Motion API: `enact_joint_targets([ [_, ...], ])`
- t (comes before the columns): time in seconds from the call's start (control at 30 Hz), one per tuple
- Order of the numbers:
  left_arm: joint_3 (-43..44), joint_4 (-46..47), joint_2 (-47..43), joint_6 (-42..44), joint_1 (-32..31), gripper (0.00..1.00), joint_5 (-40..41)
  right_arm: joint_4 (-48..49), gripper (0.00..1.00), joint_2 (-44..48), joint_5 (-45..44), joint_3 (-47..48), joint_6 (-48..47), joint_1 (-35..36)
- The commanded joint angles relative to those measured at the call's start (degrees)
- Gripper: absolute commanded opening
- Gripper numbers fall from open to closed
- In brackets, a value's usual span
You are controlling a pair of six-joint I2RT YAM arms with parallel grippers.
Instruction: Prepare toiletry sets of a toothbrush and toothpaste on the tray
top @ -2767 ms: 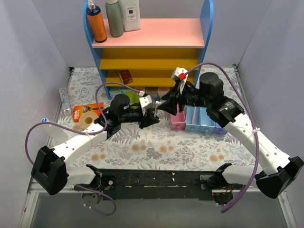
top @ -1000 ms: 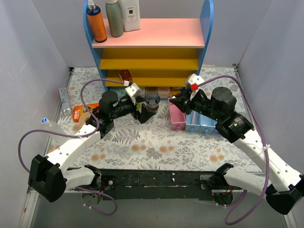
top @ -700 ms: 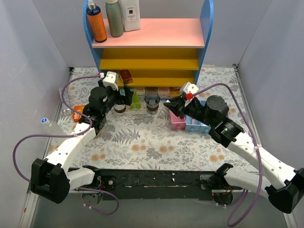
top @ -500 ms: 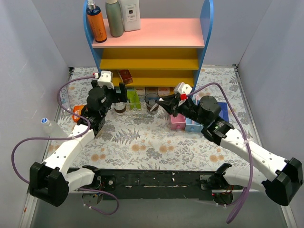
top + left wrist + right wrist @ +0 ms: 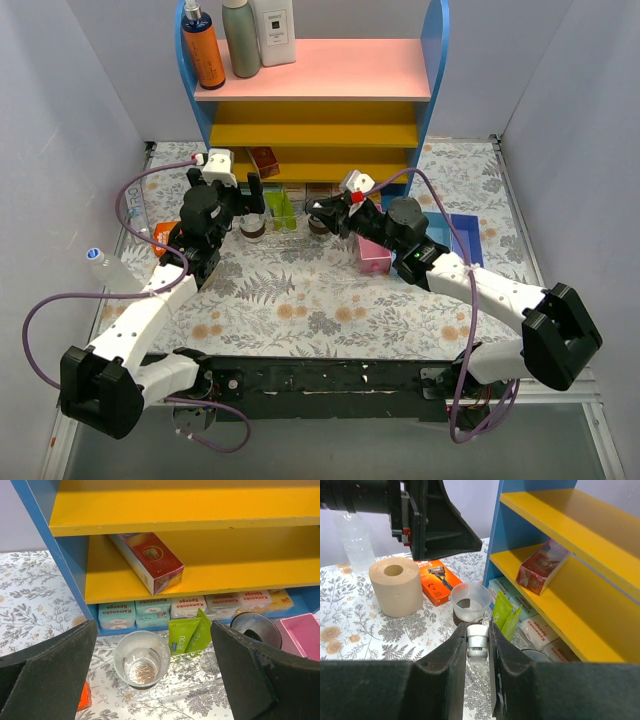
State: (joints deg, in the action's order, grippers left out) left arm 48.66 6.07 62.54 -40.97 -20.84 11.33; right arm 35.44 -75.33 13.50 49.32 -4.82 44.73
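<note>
Toothbrush sits pinched between the right jaws (left jaws gape wide before the toothpaste).

Bright even overhead light, soft shadows, sharp overall; left hand near lens dark, slightly soft.
</note>
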Motion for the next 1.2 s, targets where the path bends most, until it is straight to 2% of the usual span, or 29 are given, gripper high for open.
enact_joint_targets([
  [0.0,-0.4,1.1,-1.7,1.0,-0.3,0.98,0.1,7.7,0.01,-2.0,0.7,3.2,0.2,0.3],
  [0.53,-0.7,1.1,-1.0,1.5,-1.0,0.98,-0.9,13.5,0.01,-7.7,-0.6,3.4,-1.2,0.3],
  [1.17,-0.9,1.2,-0.8,2.3,-1.0,0.98,-1.1,13.9,0.01,-12.7,-0.3,5.9,-2.5,0.4],
])
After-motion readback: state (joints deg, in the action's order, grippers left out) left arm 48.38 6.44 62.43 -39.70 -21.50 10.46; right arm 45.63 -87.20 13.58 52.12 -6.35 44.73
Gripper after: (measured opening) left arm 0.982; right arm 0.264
